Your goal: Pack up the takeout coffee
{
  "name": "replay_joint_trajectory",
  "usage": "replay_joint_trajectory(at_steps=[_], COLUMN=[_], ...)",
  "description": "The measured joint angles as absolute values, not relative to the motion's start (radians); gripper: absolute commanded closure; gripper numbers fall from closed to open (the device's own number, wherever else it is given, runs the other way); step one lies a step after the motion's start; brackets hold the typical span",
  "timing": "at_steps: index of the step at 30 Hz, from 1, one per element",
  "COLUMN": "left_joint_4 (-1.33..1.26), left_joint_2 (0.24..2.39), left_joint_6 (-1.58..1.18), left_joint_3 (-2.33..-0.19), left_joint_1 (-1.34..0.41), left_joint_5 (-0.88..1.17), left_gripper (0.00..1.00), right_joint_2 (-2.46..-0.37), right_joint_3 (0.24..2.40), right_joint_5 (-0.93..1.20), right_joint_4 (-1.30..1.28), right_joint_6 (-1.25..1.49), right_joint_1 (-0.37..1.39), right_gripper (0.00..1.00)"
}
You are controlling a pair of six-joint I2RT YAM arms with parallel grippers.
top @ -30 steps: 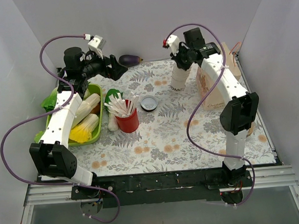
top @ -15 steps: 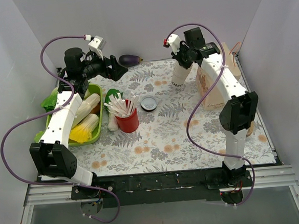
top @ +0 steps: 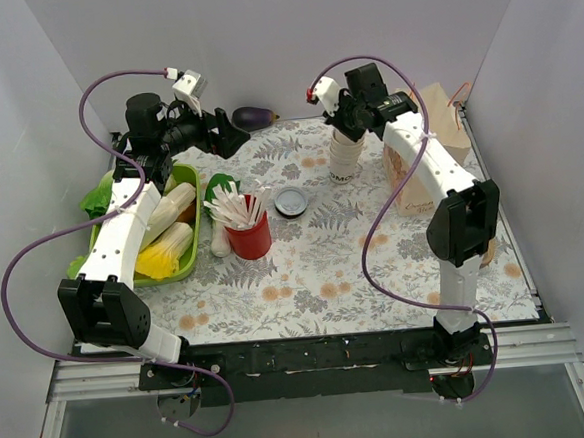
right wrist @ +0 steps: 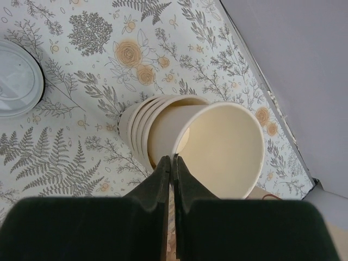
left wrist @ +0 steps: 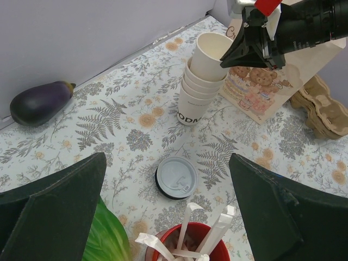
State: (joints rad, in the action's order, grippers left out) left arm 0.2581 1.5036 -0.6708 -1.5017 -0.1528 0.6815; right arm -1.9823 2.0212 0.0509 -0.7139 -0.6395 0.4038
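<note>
Jaws of right gripper (right wrist: 173,160) tight on top cup (right wrist: 224,149)

The desk (top: 306,278) is seen whole from the top camera, set high behind the arm bases and tilted forward. From the left wrist it is viewed slantwise, rightward, at middle range. From the right wrist it is viewed almost straight down, close. The stack of cups (top: 343,160) and round lid (top: 291,201) are shared by all three, as is the right gripper (left wrist: 225,60).

Looked like a lab test cell. Was boxed in by plain pale walls (top: 290,49), with robot arms (top: 434,169) bolted on a metal rail (top: 93,378).
</note>
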Motion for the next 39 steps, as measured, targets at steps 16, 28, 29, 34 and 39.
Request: replay_joint_trajectory(at_steps=[16, 28, 29, 34, 39], left_joint_4=[0.258, 0.258, 0.259, 0.281, 0.295], left_joint_2=[1.504, 1.504, 1.504, 1.504, 1.504], left_joint_6=[-0.674, -0.673, -0.669, -0.615, -0.604], left_joint_3=[-1.501, -1.501, -1.501, -1.501, -1.501], left_joint_1=[-0.153, -0.160, -0.165, -0.236, -0.332], left_joint_5=[0.687, 0.687, 0.683, 0.613, 0.538], left_gripper=[0.02, 0.02, 0.02, 0.02, 0.02], right_joint_2=[-1.770, -1.263, -1.237, -1.182, -1.161], right_joint_3=[2.049, 1.391, 1.308, 1.073, 1.013], right_joint_5=[0.091, 0.337, 0.338, 0.359, 0.398], right_joint_4=[-0.759, -0.808, -0.798, -0.796, -0.735], right_joint_6=[-0.670, -0.908, -0.941, -1.036, -1.074], right_joint_1=[0.456, 0.610, 0.629, 0.668, 0.694], right_gripper=[0.99, 0.99, 0.99, 0.99, 0.99])
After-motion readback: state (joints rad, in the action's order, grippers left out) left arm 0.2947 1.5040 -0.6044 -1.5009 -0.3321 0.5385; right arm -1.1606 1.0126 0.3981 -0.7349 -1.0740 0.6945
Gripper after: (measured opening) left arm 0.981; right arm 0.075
